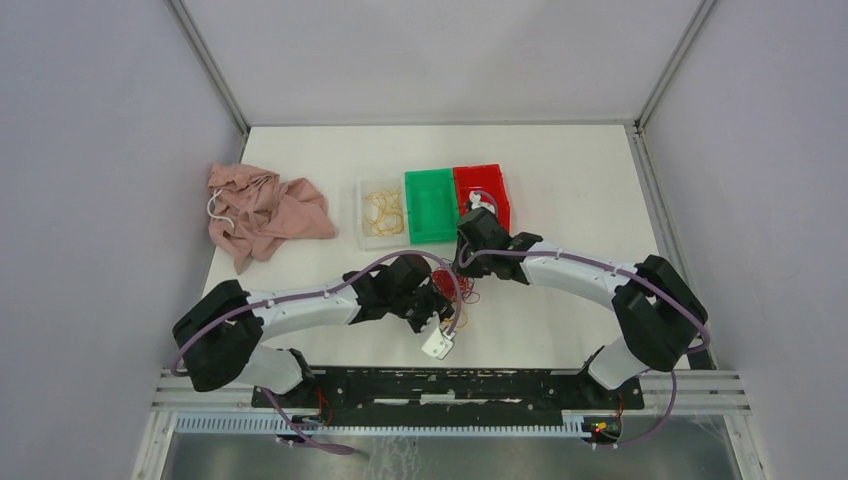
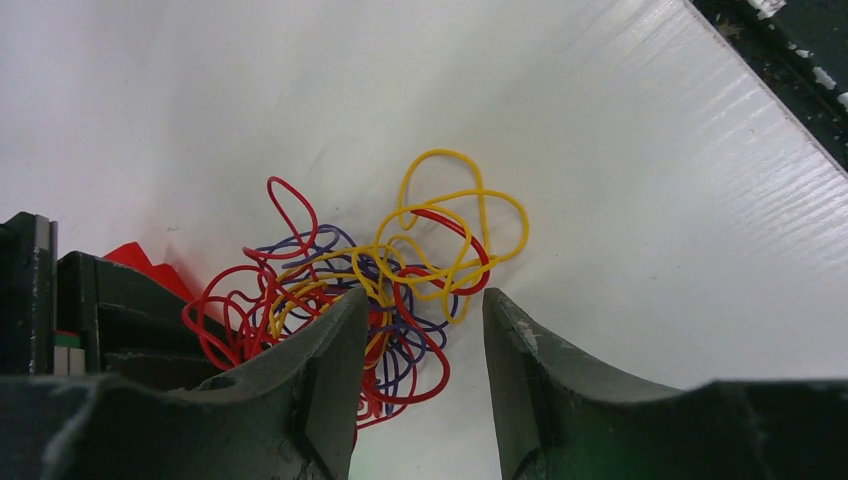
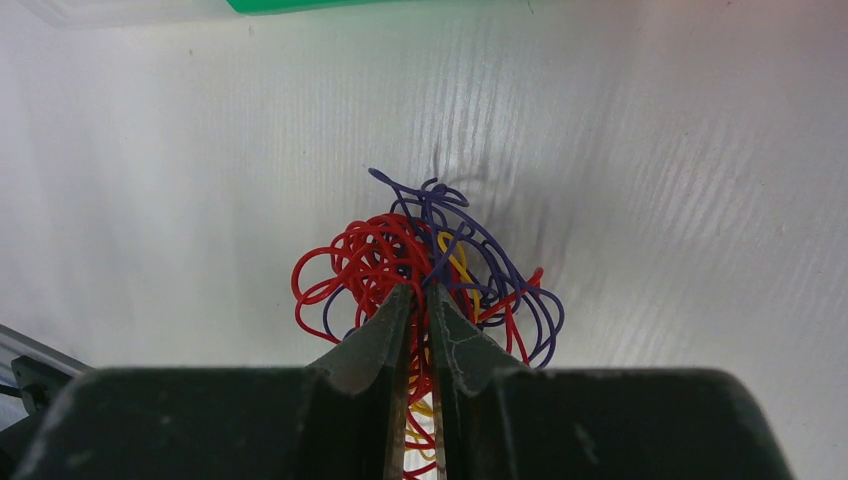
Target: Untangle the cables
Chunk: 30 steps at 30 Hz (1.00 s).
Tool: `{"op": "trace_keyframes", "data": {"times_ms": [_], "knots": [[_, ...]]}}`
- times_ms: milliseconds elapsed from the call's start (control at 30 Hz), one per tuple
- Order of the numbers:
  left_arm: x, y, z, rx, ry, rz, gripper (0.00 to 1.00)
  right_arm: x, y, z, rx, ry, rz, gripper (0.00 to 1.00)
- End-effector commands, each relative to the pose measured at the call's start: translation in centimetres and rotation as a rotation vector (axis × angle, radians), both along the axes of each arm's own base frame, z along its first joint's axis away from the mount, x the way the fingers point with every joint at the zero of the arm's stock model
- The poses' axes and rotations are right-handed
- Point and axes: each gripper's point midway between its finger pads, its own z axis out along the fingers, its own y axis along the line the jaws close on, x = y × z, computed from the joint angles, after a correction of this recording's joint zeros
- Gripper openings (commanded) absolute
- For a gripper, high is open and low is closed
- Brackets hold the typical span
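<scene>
Your left arm lies low across the table, reaching from its base at the left inward to the middle. Your right arm mirrors it from the right, elbow out, wrist turned in towards the same spot. The two wrists nearly meet just in front of the green bin.

Your left gripper stands with its jaws apart, a clear gap between them. It sits low over the near edge of the cables. One finger overlaps the red and purple loops, and the other stands just beside the clump on bare table. Nothing is pinched there.

Your right gripper has its jaws nearly together, clamped on a few red and yellow strands that run down through the narrow slit between its fingers.

The cables lie as one tangle on the table between the two grippers, near its front middle. In the left wrist view the tangle stretches from lower left to upper right, red loops at the low end and yellow loops fanned out at the far end. In the right wrist view it is a rounder bunch, with purple loops on top.
</scene>
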Motion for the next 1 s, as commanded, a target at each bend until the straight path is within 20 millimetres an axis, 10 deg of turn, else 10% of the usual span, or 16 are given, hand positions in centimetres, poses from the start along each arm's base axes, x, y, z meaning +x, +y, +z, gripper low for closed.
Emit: {"op": "trace_keyframes", "data": {"times_ms": [0, 667, 967], "knots": [[1.7, -1.6, 1.1, -0.017, -0.078, -0.011, 0.51, 0.7, 0.3, 1.8, 0.055, -0.048, -0.017, 0.17], [0.6, -0.6, -0.7, 0.034, -0.069, -0.034, 0.04, 1.2, -0.6, 2.1, 0.069, -0.05, -0.051, 0.15], [0.0, 0.2, 4.2, -0.03, -0.06, 0.042, 0.03, 1.5, -1.6, 1.5, 0.023, -0.055, -0.058, 0.15]]}}
